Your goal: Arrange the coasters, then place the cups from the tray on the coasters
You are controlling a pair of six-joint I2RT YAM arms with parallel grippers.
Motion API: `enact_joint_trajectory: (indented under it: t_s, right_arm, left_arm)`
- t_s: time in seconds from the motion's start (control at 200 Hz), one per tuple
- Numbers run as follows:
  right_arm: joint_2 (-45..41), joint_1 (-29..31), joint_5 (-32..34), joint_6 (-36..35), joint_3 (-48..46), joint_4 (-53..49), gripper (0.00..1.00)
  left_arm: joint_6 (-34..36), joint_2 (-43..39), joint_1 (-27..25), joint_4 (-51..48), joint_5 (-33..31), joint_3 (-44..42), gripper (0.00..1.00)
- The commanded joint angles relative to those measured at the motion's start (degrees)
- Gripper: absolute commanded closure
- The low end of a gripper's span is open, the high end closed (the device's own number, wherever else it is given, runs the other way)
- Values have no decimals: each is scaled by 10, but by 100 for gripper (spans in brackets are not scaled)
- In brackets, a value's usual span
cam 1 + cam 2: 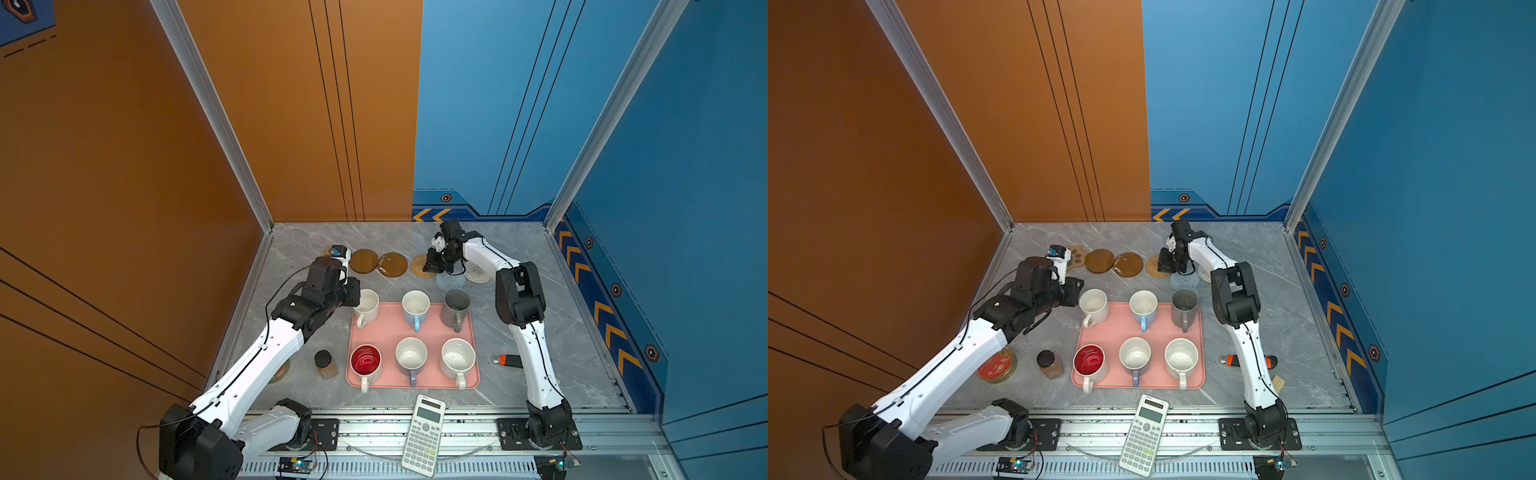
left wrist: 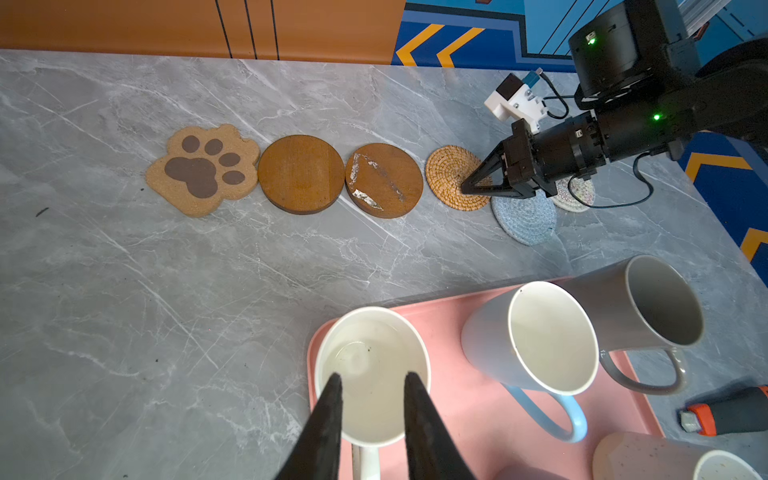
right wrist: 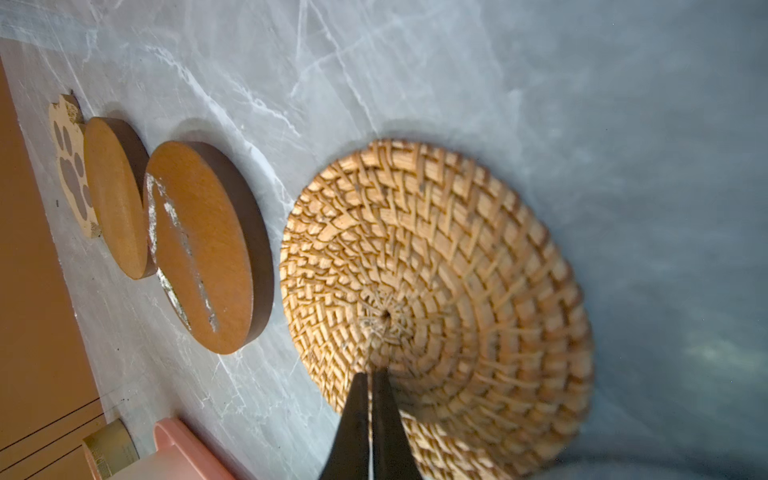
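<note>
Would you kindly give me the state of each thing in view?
left gripper: open, at the white cup.
right gripper: shut, tips on the rattan coaster.
cups: six upright on the tray.
coasters: flat, none bearing a cup.
jar: upright, lid on.

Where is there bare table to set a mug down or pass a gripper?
Free: the table strip between the coaster row and the tray, the far strip behind the coasters, and the right side past the right arm. Crowded: the six mugs on the tray, and the row's right end under the right gripper.
</note>
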Motion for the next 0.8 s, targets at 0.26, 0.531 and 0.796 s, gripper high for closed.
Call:
enact_joint_trajectory:
  t_s: [0.26, 0.531, 0.796]
  right_arm:
    - [-67, -37, -27, -3, 42, -35, 86]
    - [-148, -68, 3, -38, -90, -34, 89]
    - [-171, -77, 17, -58, -196, -30, 100]
  left_arm:
    - [-9, -4, -5, 9, -5, -3, 72]
    - [-9, 5, -8, 12, -3, -1, 72]
    - [-12, 18, -13, 15, -1, 4, 73]
